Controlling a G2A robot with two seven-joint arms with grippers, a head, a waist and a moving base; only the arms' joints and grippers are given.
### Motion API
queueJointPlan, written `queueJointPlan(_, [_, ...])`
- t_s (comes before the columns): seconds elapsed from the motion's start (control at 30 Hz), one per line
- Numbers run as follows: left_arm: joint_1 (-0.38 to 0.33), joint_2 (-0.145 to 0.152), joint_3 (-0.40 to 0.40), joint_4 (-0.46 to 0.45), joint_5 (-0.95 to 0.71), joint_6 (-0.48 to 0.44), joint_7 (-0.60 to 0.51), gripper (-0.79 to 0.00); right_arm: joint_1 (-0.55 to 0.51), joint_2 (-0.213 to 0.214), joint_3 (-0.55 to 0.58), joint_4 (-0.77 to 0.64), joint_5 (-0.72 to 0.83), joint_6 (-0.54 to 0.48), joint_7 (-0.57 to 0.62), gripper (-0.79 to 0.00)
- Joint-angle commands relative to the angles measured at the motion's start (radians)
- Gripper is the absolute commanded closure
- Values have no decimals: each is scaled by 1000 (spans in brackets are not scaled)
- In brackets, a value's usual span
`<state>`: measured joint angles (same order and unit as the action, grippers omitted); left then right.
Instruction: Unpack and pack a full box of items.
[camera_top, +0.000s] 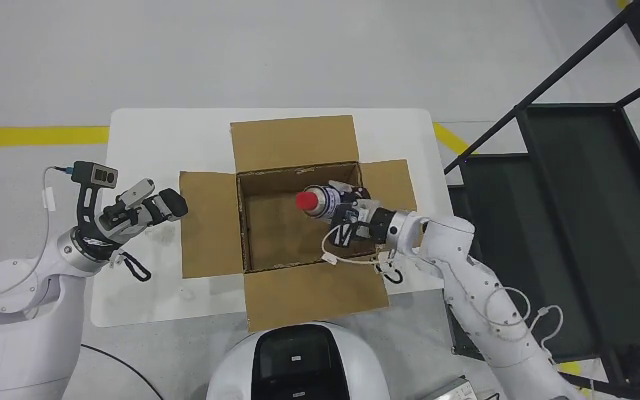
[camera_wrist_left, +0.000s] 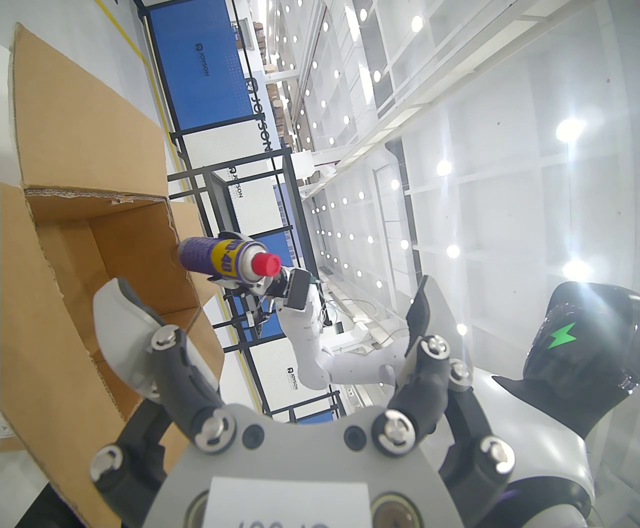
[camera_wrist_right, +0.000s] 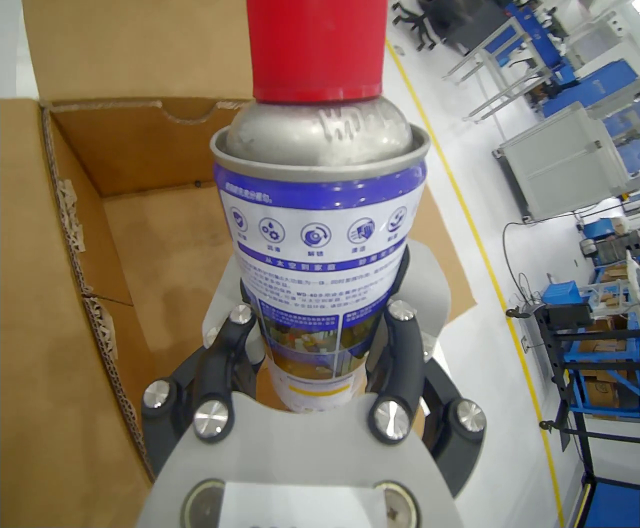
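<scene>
An open cardboard box (camera_top: 262, 256) stands on the white table (camera_top: 160, 130) with its four flaps spread out. A spray can (camera_top: 315, 202) with a red cap and a blue and yellow label is held over the box's right part, near the right wall. My right gripper (camera_top: 345, 210) is shut on the can's body (camera_wrist_right: 320, 260), which points out past the fingers. From the left wrist view the can (camera_wrist_left: 225, 257) hangs above the box opening (camera_wrist_left: 125, 260). My left gripper (camera_top: 160, 205) stays open and holds nothing, left of the box, above the table.
A dark metal stair frame (camera_top: 545, 170) stands right of the table. A yellow floor line (camera_top: 50, 134) runs behind the table's left side. The box's left flap (camera_top: 210, 225) lies between my left gripper and the opening.
</scene>
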<state>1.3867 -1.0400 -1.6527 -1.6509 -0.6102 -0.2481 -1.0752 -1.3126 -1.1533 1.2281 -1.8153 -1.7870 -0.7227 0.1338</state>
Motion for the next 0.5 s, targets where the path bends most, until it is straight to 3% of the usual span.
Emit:
queueJointPlan(0.0, [0, 0, 0, 0, 0, 0, 0, -785, 38, -9, -56, 47, -4, 14, 36, 0])
queueJointPlan(0.2, [0, 0, 0, 0, 0, 0, 0, -785, 123, -30, -153, 147, -20, 47, 136, -22])
queueJointPlan(0.27, [0, 0, 0, 0, 0, 0, 0, -785, 148, -37, -175, 178, -12, 53, 167, -379])
queueJointPlan(0.3, [0, 0, 0, 0, 0, 0, 0, -785, 162, -40, -185, 191, -14, 55, 183, -659])
queueJointPlan(0.33, [0, 0, 0, 0, 0, 0, 0, -785, 174, -43, -197, 199, -15, 57, 189, -785])
queueJointPlan(0.47, [0, 0, 0, 0, 0, 0, 0, -785, 207, -53, -221, 233, 3, 63, 202, -785])
